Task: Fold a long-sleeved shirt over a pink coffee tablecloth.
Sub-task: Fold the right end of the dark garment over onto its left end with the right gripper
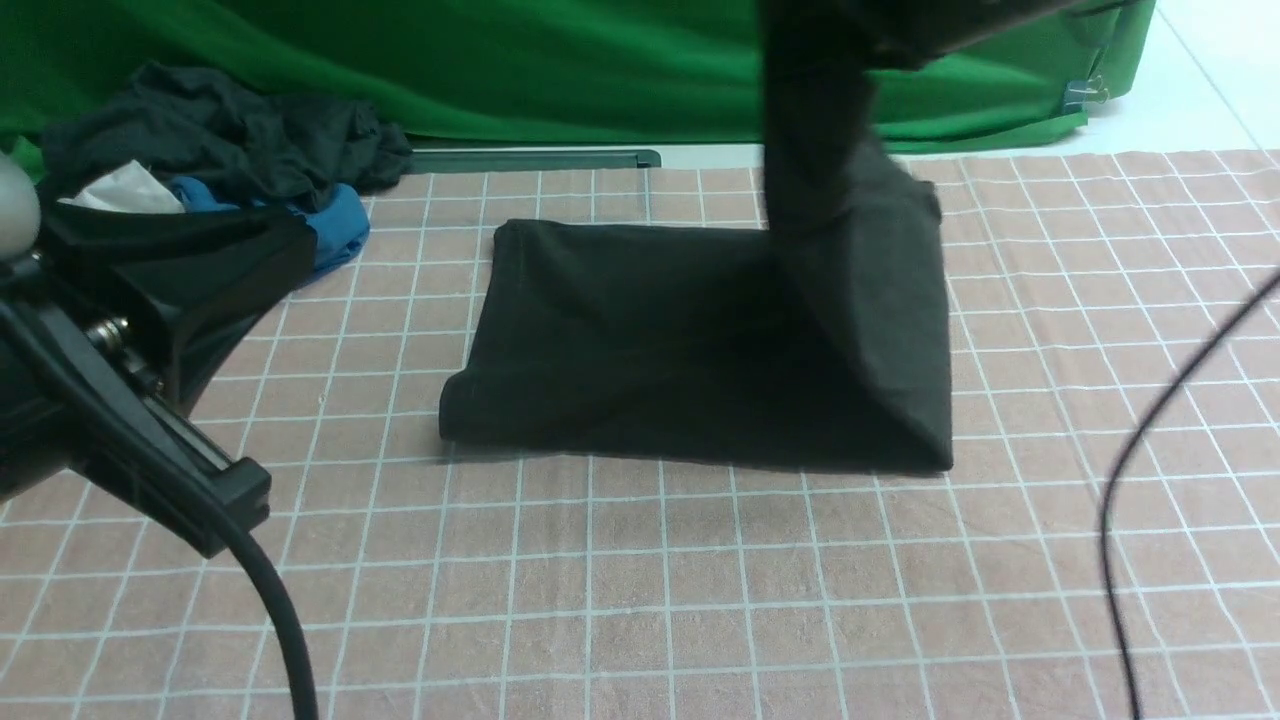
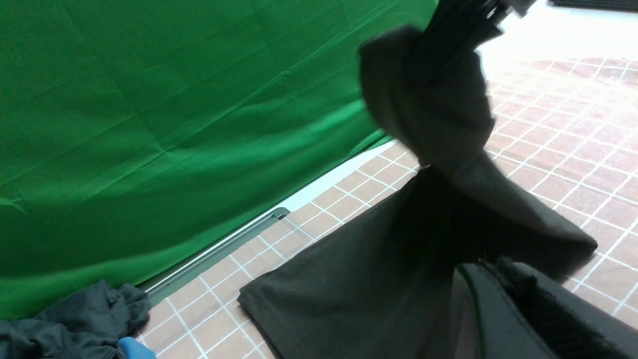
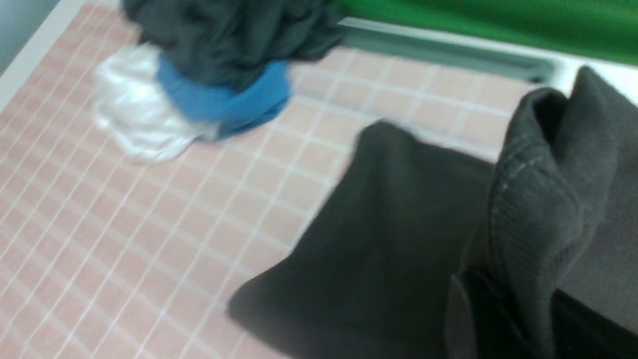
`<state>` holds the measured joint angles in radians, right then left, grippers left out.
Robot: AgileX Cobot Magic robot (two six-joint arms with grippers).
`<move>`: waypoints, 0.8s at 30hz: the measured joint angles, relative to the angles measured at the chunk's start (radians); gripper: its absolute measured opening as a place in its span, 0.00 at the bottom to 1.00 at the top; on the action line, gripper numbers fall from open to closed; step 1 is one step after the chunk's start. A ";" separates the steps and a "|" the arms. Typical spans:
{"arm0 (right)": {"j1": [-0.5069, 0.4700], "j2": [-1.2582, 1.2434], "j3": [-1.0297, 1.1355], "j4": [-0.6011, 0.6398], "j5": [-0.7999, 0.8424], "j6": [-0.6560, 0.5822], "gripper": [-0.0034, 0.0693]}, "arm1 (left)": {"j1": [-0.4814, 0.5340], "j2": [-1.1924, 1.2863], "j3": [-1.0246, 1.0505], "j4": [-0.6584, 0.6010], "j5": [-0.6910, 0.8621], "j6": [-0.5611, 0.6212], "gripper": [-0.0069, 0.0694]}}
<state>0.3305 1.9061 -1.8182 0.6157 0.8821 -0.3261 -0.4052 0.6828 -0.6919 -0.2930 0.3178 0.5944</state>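
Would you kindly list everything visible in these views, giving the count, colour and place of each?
long-sleeved shirt: one, black, folded mid-cloth, its right side lifted.
pink coffee tablecloth: one, pink-brown with a white grid, covering the table.
garment heap: one, black, blue and white, far left on the tablecloth.
backdrop: one, green, behind the table.
rail: one, grey, at the backdrop's foot.
cable: one, black, near right.
left arm: one, black, near left, apart from the shirt.
right gripper: one, black, raised, shut on the shirt's right side.
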 joint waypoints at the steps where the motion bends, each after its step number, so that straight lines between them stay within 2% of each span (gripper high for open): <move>1: 0.010 0.012 -0.018 0.000 0.007 0.000 0.12 | 0.000 0.000 0.000 0.000 0.000 0.000 0.11; 13: 0.122 0.216 -0.197 0.076 0.023 0.008 0.12 | 0.000 0.000 0.000 0.007 0.000 0.000 0.11; 24: 0.151 0.301 -0.217 0.113 0.005 0.014 0.12 | 0.000 0.000 0.000 0.007 0.000 0.000 0.11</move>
<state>0.4816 2.2072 -2.0355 0.7291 0.8871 -0.3125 -0.4052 0.6828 -0.6919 -0.2859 0.3178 0.5944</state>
